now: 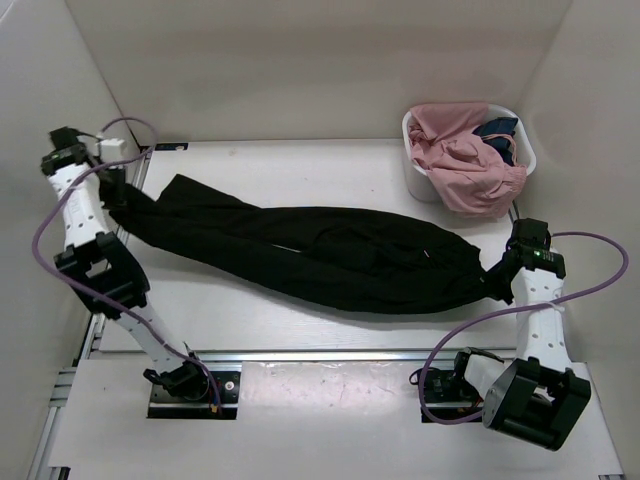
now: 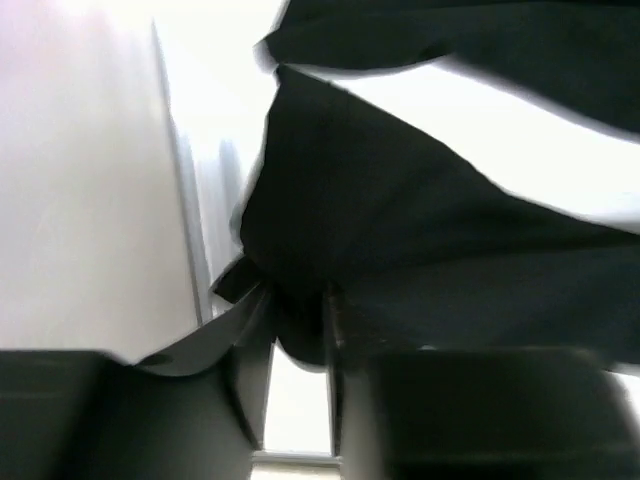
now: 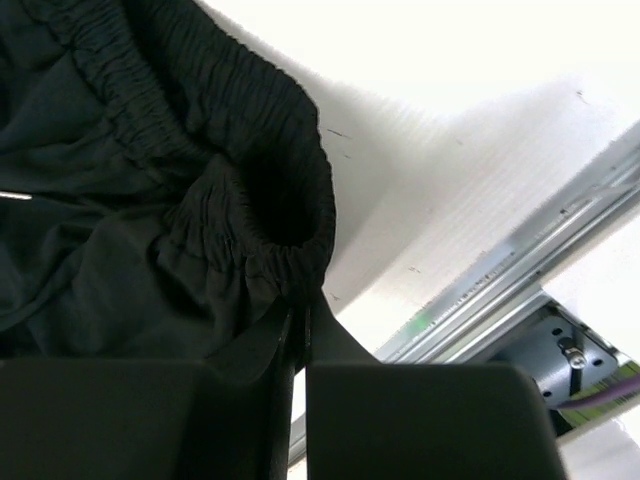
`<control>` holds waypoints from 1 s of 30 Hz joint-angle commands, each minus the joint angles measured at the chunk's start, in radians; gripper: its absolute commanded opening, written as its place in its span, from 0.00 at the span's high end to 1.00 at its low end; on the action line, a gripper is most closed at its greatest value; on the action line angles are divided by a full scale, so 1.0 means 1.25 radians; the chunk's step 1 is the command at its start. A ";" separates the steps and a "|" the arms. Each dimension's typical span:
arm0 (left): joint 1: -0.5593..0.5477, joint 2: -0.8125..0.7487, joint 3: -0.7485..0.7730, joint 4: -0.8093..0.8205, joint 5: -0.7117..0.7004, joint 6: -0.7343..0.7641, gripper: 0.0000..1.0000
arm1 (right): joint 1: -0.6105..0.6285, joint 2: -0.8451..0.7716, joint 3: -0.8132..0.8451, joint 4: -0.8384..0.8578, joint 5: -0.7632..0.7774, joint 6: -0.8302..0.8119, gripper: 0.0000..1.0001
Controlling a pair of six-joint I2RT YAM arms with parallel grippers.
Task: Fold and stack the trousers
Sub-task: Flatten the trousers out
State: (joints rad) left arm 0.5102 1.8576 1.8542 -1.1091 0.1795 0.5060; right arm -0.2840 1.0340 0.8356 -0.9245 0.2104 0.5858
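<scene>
The black trousers (image 1: 310, 250) lie stretched across the table from far left to right. My left gripper (image 1: 112, 192) is opening at the leg end of the trousers (image 2: 400, 240) at the far left, next to the side wall. My right gripper (image 1: 497, 280) is shut on the gathered elastic waistband (image 3: 270, 190) at the right end. In the right wrist view the fingers (image 3: 265, 345) pinch the waistband edge just above the table.
A white basket (image 1: 417, 170) at the back right holds a pink garment (image 1: 465, 160) and a small dark blue garment (image 1: 497, 130). White walls close in the left, back and right. A metal rail (image 1: 330, 355) runs along the table's near edge.
</scene>
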 commanded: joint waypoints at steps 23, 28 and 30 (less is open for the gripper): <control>0.023 0.175 -0.141 0.098 0.092 -0.126 0.28 | -0.002 0.037 -0.049 0.054 -0.041 -0.037 1.00; 0.023 0.280 -0.045 0.098 0.129 -0.175 0.20 | -0.002 0.037 -0.041 0.046 -0.041 -0.037 1.00; 0.023 0.315 -0.010 0.098 0.174 -0.184 0.20 | -0.002 0.037 -0.041 0.038 -0.033 -0.037 1.00</control>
State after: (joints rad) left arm 0.5411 2.2223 1.7874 -1.0172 0.2920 0.3122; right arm -0.2840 1.0801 0.7685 -0.8658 0.1619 0.5560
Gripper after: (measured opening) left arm 0.797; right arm 0.017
